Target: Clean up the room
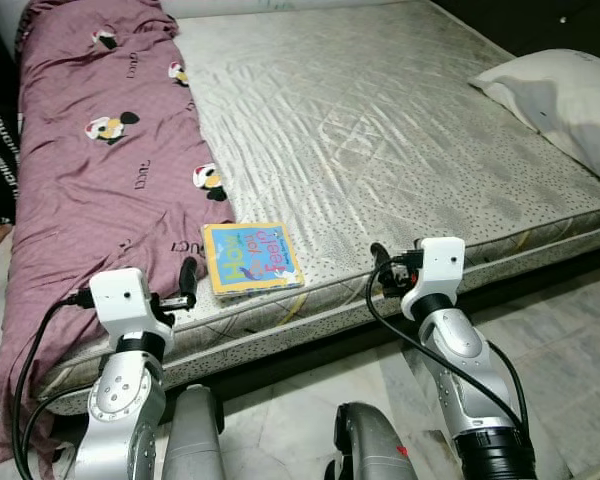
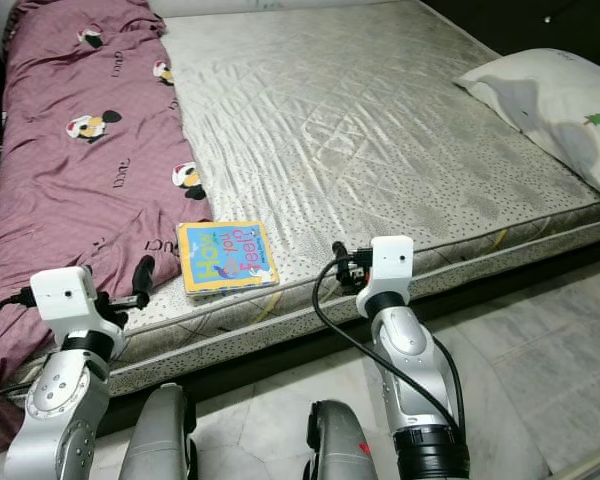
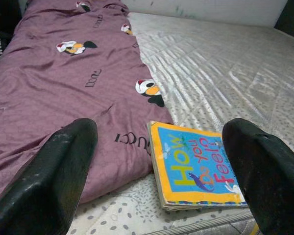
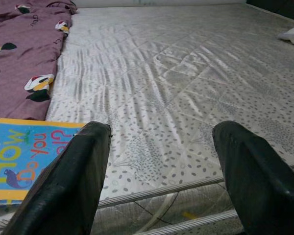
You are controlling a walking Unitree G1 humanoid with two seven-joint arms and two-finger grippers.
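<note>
I see the book (image 1: 252, 257) lying flat near the mattress (image 1: 400, 150) front edge, just ahead of my left gripper (image 3: 159, 161), whose fingers (image 3: 59, 171) are spread wide and empty. It touches the purple blanket (image 1: 100, 170), possibly slightly tucked under. My right gripper (image 4: 159, 166), raised at the edge, also gapes empty; pillow (image 1: 570, 100) cut off.

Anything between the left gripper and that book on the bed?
Nothing visible. The left gripper is open at the mattress edge, with the book lying flat just ahead, beside the purple blanket.
</note>
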